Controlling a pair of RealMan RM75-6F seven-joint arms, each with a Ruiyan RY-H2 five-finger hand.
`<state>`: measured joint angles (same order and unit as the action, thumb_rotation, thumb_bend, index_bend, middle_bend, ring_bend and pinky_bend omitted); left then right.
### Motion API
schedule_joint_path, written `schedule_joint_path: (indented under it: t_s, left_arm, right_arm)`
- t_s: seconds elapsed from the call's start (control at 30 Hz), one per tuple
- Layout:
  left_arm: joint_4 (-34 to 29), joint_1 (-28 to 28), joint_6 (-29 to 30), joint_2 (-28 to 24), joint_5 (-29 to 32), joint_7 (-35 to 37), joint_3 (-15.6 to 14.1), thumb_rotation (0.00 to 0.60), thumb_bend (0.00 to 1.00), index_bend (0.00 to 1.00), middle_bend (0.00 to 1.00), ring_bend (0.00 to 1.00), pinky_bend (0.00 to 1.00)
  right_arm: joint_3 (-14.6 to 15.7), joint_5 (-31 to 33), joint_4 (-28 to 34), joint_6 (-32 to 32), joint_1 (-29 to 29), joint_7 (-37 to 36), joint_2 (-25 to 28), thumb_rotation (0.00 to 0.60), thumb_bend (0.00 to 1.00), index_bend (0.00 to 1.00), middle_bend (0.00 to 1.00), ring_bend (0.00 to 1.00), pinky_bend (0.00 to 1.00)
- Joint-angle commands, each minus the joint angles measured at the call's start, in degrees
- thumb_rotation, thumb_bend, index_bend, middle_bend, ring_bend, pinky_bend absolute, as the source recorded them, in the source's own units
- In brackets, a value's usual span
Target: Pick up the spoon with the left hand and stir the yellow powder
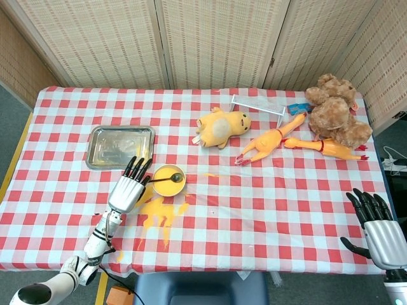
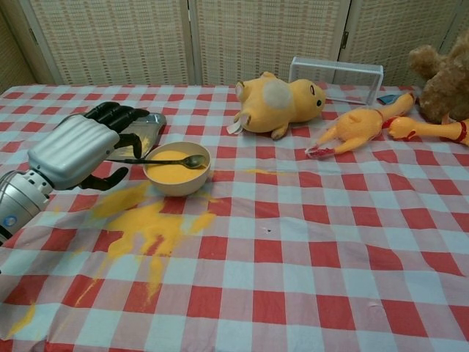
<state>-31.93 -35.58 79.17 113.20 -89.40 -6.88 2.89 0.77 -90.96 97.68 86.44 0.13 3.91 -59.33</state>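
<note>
My left hand (image 2: 77,149) pinches the spoon (image 2: 167,161) by its handle end, other fingers loosely spread. The spoon looks thin, stiff, light and slippery, so a grip far back seems right. Its bowl rests over the yellow powder (image 2: 173,173) in the bowl (image 2: 177,183), at centre left.

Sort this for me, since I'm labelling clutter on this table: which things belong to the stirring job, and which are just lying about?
Job:
left hand, holding the spoon's handle
spoon, bowl end over the powder
bowl of yellow powder
spilled powder on the cloth

Lying about:
metal tray
yellow plush
rubber chickens
brown teddy bear
clear rack
</note>
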Motion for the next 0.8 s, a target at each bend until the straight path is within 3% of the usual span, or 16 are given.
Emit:
schedule_joint_path:
  t_s: [0.03,0.8]
  left_arm:
    - [1.2,-0.2,0.0,0.6,-0.2,0.2,0.0,0.600,0.46,0.44,0.00,0.00,0.00]
    - [4.9,-1.2,-0.1,3.2,0.2,1.0,1.0,0.600,0.46,0.47,0.01,0.00,0.00]
  right_arm:
    - [0.0,0.1,0.0,0.0,0.0,0.0,0.0,0.600,0.09,0.00,0.00,0.00,0.00]
    - [-0.2,0.0,0.0,0.5,-0.3,-0.3,0.2,0.600,0.09,0.00,0.00,0.00,0.00]
